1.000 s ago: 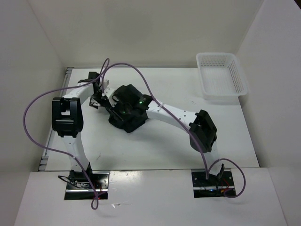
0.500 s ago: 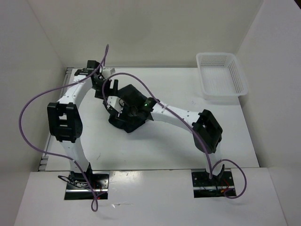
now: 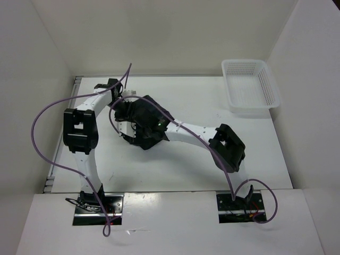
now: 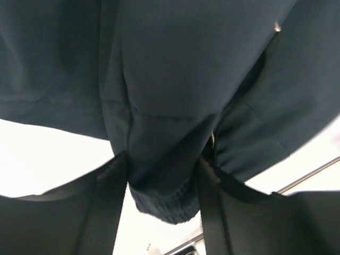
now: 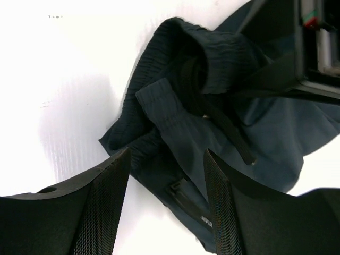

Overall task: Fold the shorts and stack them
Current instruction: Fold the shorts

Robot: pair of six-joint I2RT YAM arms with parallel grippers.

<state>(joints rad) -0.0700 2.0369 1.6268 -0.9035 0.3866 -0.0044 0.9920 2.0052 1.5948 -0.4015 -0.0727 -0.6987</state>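
Note:
The dark shorts lie bunched on the white table left of centre. My left gripper is at their far-left edge. In the left wrist view it is closing on a ribbed hem of the shorts, which hangs above the table. My right gripper hovers over the near-left part of the pile. In the right wrist view it is open and empty above the crumpled waistband and drawstring of the shorts. The left gripper's body shows at that view's upper right.
A white lattice basket stands at the far right corner of the table. White walls close in the left, back and right sides. A purple cable loops above the left arm. The right arm crosses the table's middle.
My left gripper swung toward the back, then came back right onto the shorts' far-left edge and began closing on the hem. My right gripper moved down toward the pile.

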